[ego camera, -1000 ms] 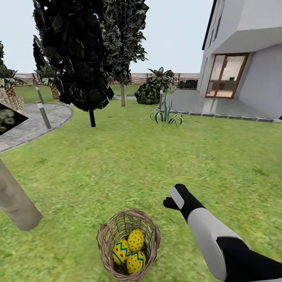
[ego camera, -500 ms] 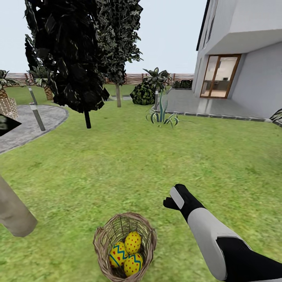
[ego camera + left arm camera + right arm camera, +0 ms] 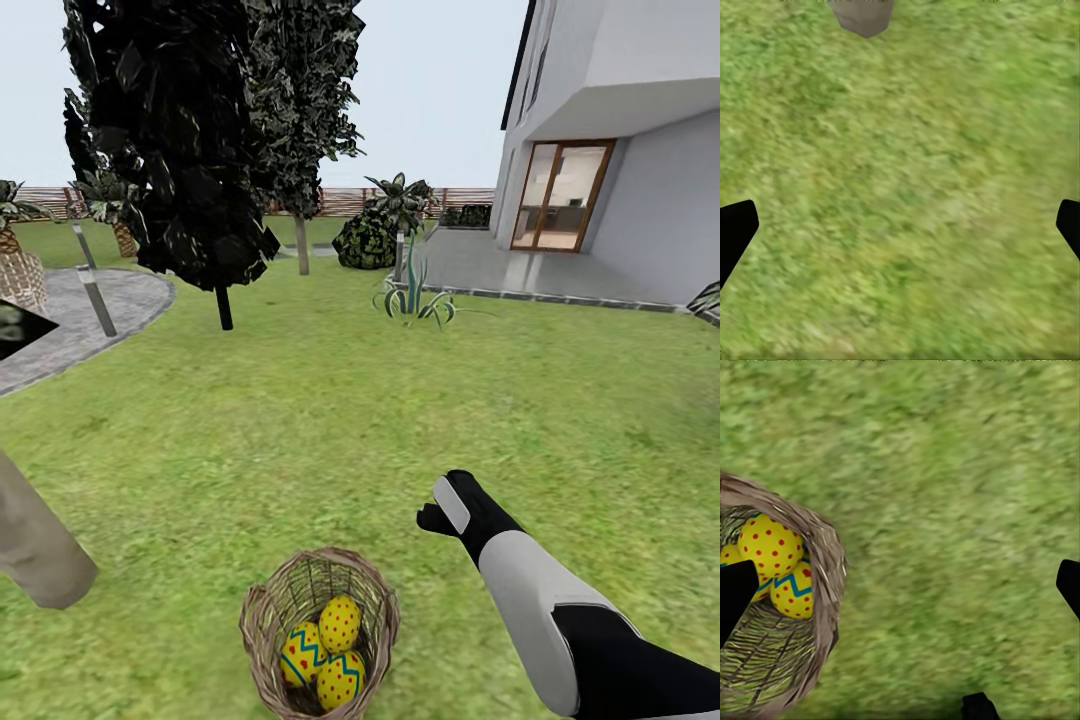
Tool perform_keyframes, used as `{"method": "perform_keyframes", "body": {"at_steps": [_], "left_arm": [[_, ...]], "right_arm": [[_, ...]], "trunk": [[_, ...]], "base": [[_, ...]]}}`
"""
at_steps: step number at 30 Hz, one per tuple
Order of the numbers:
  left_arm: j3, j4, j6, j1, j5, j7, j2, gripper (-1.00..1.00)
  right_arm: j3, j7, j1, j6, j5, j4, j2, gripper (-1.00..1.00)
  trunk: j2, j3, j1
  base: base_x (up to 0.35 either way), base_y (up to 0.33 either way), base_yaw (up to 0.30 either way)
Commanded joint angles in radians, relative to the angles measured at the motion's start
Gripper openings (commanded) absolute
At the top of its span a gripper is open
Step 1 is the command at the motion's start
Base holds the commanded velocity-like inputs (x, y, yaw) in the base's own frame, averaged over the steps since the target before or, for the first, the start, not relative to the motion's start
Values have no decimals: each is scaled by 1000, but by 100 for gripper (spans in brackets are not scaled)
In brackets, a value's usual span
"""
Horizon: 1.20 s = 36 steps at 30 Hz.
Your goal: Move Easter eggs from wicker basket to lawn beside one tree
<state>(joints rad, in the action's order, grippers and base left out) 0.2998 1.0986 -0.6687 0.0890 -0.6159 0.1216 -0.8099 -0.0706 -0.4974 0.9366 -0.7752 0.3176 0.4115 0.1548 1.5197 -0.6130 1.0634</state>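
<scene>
Mottled green lawn (image 3: 330,420) spreads toward a grey patio and white house; no writing is legible anywhere. At far left leans the thick pale grey-beige tree trunk (image 3: 35,550). Right of it, the brown woven wicker basket (image 3: 318,632) stands on the grass holding three yellow red-dotted Easter eggs (image 3: 325,650). Just right, the right gripper (image 3: 445,512) reaches forward, its fingers spread wide, as are the left gripper (image 3: 900,225) fingers above bare grass

The brown wicker basket (image 3: 268,640) is standing upright on the green lawn (image 3: 330,420). Three yellow Easter eggs (image 3: 340,623) with red dots are lying together inside it. The pale leaning tree (image 3: 35,550) trunk is rising near the basket.
</scene>
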Motion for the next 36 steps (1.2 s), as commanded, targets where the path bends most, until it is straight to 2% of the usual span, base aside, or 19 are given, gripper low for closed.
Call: {"method": "perform_keyframes", "body": {"at_steps": [1, 6, 14, 20, 23, 26, 27, 31, 32, 35, 36], "left_arm": [[3, 3, -5, 1, 0, 4, 0, 100], [2, 12, -8, -2, 1, 3, 0, 100], [3, 56, -25, -4, 1, 1, 0, 100], [8, 236, -157, -7, -2, -7, 2, 100], [8, 287, -200, -8, -8, -19, 19, 100], [7, 317, -223, -11, -10, -28, 72, 100], [5, 334, -232, -21, -9, -33, 117, 100], [-1, 361, -241, -71, -3, -60, 216, 100], [-4, 369, -242, -97, -1, -85, 270, 100], [-8, 380, -242, -134, 0, -133, 350, 100], [-9, 385, -241, -155, 0, -166, 395, 100]], "right_arm": [[-5, -9, 1, 0, 9, 1, 1, 100], [-5, -9, 1, -1, 9, 2, 0, 100], [-5, -9, 0, -1, 9, 1, 0, 100], [-6, -8, 1, 0, 9, 1, -1, 100], [-8, -9, 1, 0, 8, 2, -2, 100], [-8, -10, 1, 0, 8, 2, -3, 100], [-9, -10, 1, 0, 8, 2, -4, 100], [-9, -10, 1, 2, 8, 3, -3, 100], [-8, -11, 0, 3, 8, 3, -3, 100], [-9, -11, 1, 4, 8, 3, -3, 100], [-9, -11, 1, 6, 8, 2, -4, 100]], "trunk": [[-7, 2, -4], [-42, 18, -23], [-98, 43, -54], [-140, 62, -77], [-161, 71, -88], [-182, 81, -100], [-189, 84, -104], [-217, 96, -119], [-224, 99, -123], [-245, 109, -134], [-252, 112, -138]], "base": [[0, 0, 0], [0, 0, -60], [0, 0, -226], [0, 0, -281], [0, 0, -288], [0, 0, -261], [0, 0, -163], [0, 0, -96], [0, 0, -43], [0, 0, -28], [0, 0, -14]]}}
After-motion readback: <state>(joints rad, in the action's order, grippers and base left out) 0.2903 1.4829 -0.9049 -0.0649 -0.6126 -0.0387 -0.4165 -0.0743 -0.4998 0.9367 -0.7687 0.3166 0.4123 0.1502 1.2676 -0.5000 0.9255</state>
